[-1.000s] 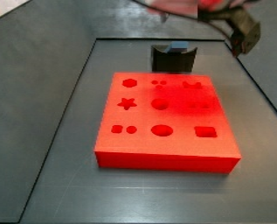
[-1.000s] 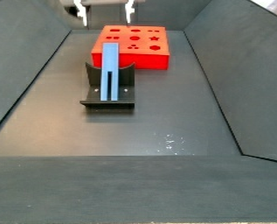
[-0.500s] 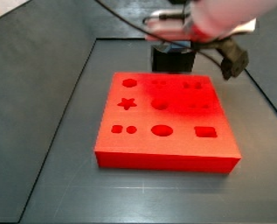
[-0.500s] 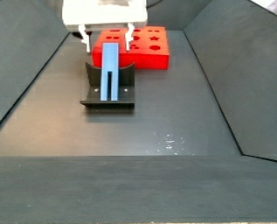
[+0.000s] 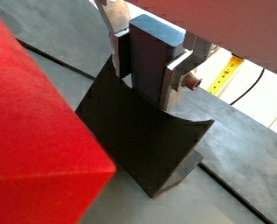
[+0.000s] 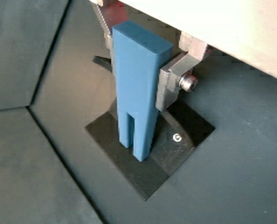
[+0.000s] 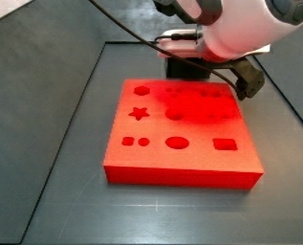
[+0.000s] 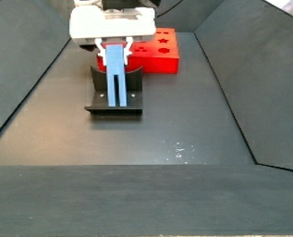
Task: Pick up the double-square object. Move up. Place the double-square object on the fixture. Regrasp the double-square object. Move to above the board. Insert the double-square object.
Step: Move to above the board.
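End effector (image 8: 116, 48) lowered vertically, clamping double-square object (image 8: 116, 76) top on fixture (image 8: 114, 100).

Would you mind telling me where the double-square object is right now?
The double-square object leans on the fixture, just in front of the board in a side view, with the pincer around its upper end.

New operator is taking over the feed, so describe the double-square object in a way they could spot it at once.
Start from the big orange-red board at the far end of the grey tray; just in front of it stands the dark fixture. The double-square object is the slim pale blue bar leaning on that fixture, with the gripper at its upper end, its fingers flanking it. It is the only blue thing there.
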Robot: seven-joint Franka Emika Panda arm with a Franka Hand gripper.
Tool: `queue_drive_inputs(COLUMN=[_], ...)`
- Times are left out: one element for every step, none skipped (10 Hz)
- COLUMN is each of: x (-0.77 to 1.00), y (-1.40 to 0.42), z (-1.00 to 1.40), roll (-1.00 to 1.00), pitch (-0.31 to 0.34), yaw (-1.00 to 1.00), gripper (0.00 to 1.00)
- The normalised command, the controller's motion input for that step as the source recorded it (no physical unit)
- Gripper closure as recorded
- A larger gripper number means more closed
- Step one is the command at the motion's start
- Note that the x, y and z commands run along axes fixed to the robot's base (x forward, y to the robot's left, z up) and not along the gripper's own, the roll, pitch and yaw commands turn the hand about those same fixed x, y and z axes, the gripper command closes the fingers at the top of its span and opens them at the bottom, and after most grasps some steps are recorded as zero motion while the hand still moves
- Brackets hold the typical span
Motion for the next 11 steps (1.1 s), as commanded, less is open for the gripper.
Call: queue_drive_inputs(x=[-0.01,-0.02,-0.02,-0.02,-0.03,-0.03,-0.04,-0.04,-0.04,-0.05,-0.05], y=[0.12,0.12,0.11,0.11,0.11,0.11,0.11,0.10,0.10,0.09,0.08], z=[1.00,1.00,1.00,1.00,1.00,1.00,1.00,1.00,1.00,1.00,1.00], roll=[-0.15,-0.14,-0.13,-0.13,-0.13,-0.12,-0.12,-0.11,-0.10,-0.09,-0.08], pitch=[-0.173,-0.157,-0.133,-0.114,-0.074,-0.044,-0.005,0.021,0.046,0.070,0.099], yaw=[-0.05,-0.08,-0.12,-0.13,-0.15,-0.15,-0.14,-0.12,-0.10,-0.08,-0.05], gripper=[1.00,1.00,1.00,1.00,1.00,1.00,1.00,1.00,1.00,1.00,1.00])
